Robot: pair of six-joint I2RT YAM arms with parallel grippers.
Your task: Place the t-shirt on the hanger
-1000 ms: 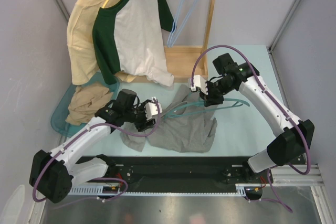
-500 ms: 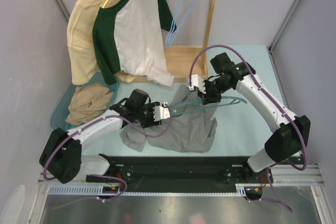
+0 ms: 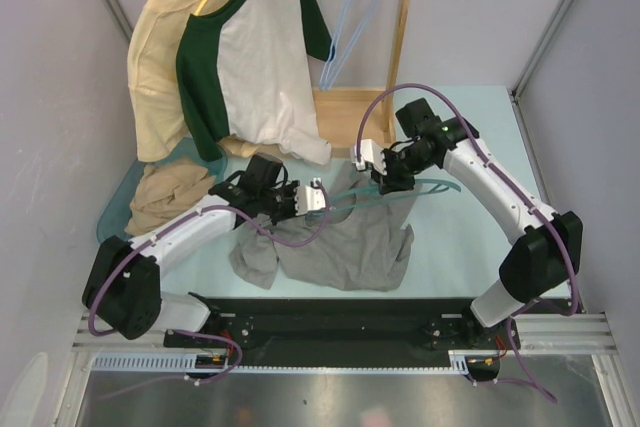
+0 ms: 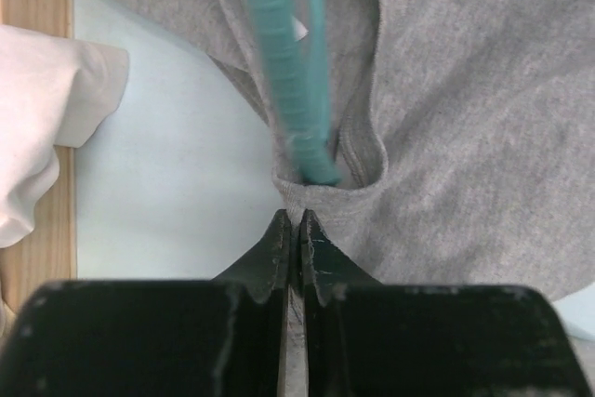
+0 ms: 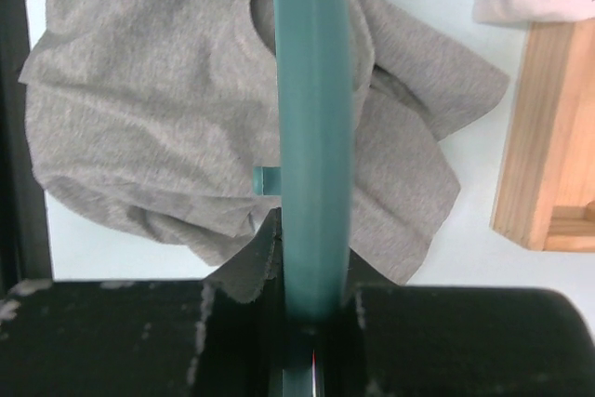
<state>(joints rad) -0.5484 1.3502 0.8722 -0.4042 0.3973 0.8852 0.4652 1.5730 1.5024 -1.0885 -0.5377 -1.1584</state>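
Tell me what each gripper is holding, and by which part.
The left gripper pinches the t-shirt by its neckline rim; the right gripper clamps the hanger around its teal bar.

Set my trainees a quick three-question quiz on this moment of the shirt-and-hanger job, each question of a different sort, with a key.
1. True or false: the right gripper is shut on the hanger.
2. Which part of the t-shirt does the left gripper pinch? A its collar; B its sleeve; C its bottom hem.
3. How many shirts hang on the wooden rack?

Key: 1 true. 2 A. 3 two: the pale yellow shirt and the green-and-white raglan shirt.
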